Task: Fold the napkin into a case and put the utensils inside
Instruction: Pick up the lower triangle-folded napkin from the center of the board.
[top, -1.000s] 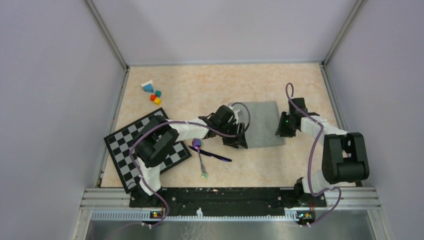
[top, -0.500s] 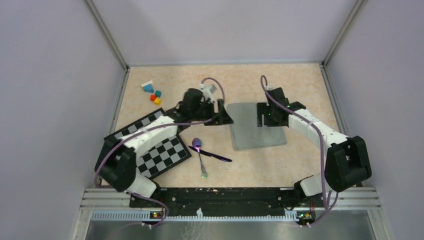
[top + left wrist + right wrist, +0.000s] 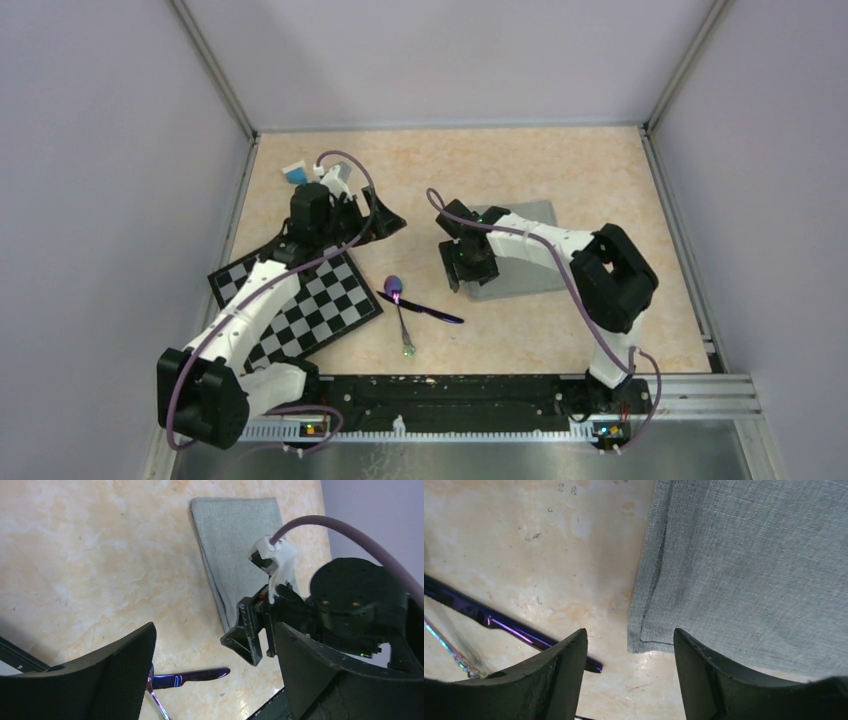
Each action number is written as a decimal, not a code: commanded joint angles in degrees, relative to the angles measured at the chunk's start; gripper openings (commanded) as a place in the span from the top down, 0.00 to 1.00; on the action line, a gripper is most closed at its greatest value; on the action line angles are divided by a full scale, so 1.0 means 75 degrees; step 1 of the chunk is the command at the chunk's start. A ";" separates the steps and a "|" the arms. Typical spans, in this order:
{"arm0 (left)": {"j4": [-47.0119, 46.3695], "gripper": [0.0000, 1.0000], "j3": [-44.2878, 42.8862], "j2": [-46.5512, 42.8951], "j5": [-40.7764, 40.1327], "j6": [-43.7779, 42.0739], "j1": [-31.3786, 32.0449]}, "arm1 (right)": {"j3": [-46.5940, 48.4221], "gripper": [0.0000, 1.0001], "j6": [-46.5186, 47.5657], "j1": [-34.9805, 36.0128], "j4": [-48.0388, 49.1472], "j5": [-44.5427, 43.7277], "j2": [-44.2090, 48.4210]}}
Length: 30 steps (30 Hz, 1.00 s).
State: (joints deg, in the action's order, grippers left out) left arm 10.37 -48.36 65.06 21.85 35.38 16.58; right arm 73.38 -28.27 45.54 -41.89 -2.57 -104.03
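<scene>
So the napkin [image 3: 749, 555] is folded flat on the table [image 3: 560, 160], right of centre. The right claw [image 3: 629, 632] hangs over its near-left corner, fingers spread, gripping nothing. The left claw [image 3: 214, 630] is spread wide too, over the table by the checkered board [image 3: 320, 300]. The spoon [image 3: 394, 290] and dark stick [image 3: 430, 312] lie crossed between board and napkin.

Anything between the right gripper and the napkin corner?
Nothing visible. The right gripper hangs open over the napkin's near-left corner; only bare cloth and table show beneath it. The utensils lie to its left, clear of the cloth.
</scene>
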 commanded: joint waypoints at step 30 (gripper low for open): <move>-0.0329 0.09 0.0433 -0.0161 0.0591 0.0017 0.0039 | 0.0216 0.54 -0.0528 0.0452 -0.0282 -0.1028 -0.1042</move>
State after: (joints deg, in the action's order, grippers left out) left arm 10.15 -44.45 64.64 25.69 35.81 16.64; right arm 77.21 -32.56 49.01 -46.61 -10.02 -111.00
